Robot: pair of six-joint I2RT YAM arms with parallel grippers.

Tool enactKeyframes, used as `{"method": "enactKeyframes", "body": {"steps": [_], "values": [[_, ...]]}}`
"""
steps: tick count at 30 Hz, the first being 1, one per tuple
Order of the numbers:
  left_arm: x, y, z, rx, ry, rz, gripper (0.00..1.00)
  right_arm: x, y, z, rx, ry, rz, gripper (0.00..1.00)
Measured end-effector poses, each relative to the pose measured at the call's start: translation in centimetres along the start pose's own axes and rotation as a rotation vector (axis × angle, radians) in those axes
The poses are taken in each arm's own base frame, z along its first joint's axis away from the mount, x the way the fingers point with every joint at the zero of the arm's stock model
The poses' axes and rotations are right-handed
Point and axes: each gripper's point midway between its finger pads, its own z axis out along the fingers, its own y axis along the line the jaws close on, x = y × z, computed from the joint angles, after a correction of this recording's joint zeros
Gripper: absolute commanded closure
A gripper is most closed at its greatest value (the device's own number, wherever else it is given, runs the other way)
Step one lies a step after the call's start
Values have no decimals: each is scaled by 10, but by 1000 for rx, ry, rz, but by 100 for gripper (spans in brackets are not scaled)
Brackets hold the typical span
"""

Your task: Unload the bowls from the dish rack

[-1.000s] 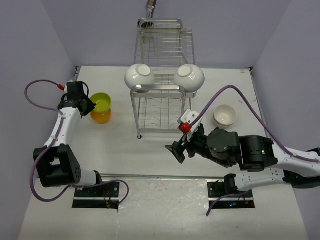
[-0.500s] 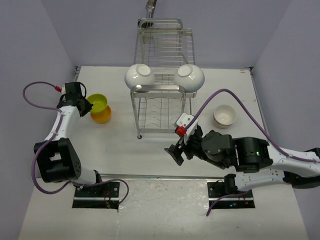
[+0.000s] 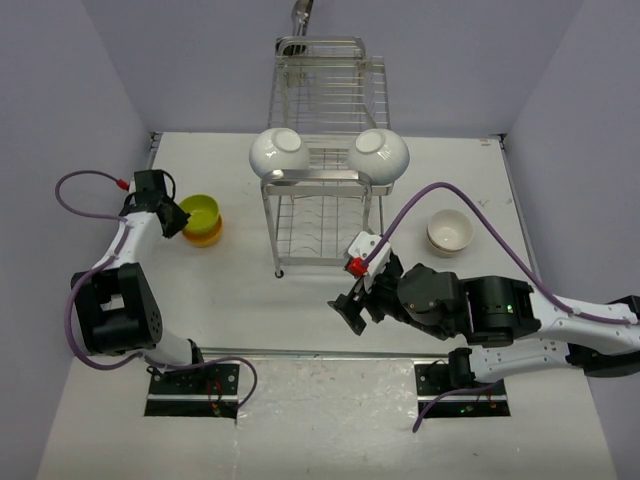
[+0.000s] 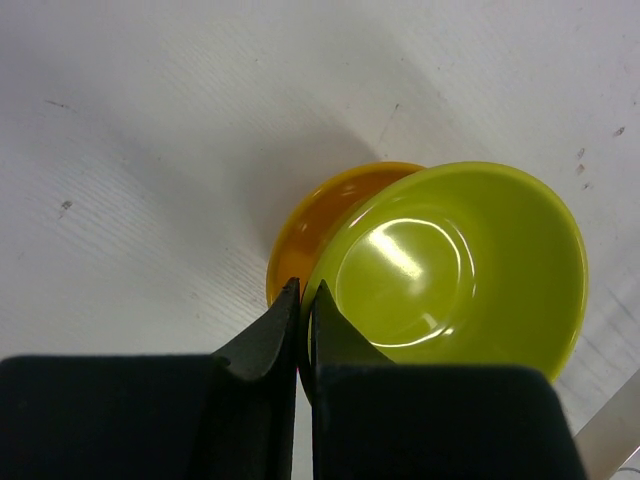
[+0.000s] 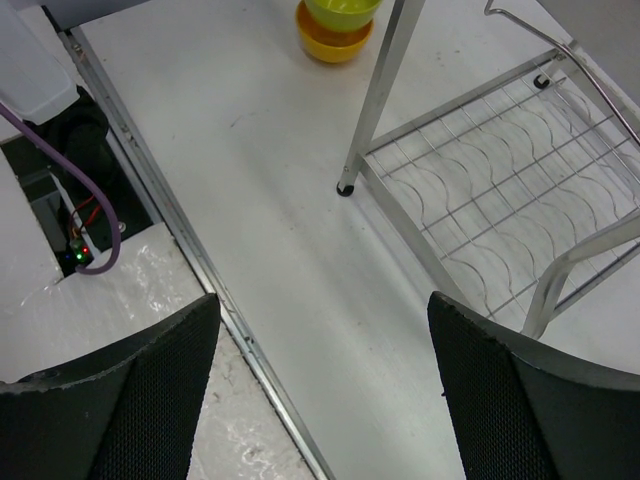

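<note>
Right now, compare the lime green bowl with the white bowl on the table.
The lime green bowl is held just over the orange bowl, its rim pinched by the left gripper; the white bowl sits stacked in another bowl, untouched. Both are off the dish rack, open side up.

Chrome dish rack (image 3: 318, 178) upright, white bowl (image 3: 278, 152) tipped at its top left corner, second white bowl (image 3: 381, 154) top right. Left, lime green bowl (image 3: 200, 210) held just over orange bowl (image 3: 206, 236); third white bowl (image 3: 449, 231) upright, right.

Left arm (image 3: 122, 252) bent, wrist far out at left side. Left gripper (image 4: 303, 298) jaws pinched on rim of lime green bowl (image 4: 455, 270). Right arm (image 3: 500, 310) lying low across toward centre, right gripper (image 5: 320, 345) jaws wide apart.
</note>
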Motion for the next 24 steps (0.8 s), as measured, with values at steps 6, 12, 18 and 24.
{"method": "enactKeyframes", "body": {"steps": [6, 12, 18, 24], "values": [[8, 4, 5, -2, 9, 1, 100, 0, 1, 0, -7, 1, 0, 15], [15, 8, 8, -12, 24, 3, 94, 3, 2, 2, -8, 6, -2, 15], [14, 8, 8, -10, 18, 2, 78, 7, 4, 3, -13, 15, -7, 15], [14, 7, 8, -8, 17, 1, 70, 7, 6, 3, -26, 16, -7, 15]]}}
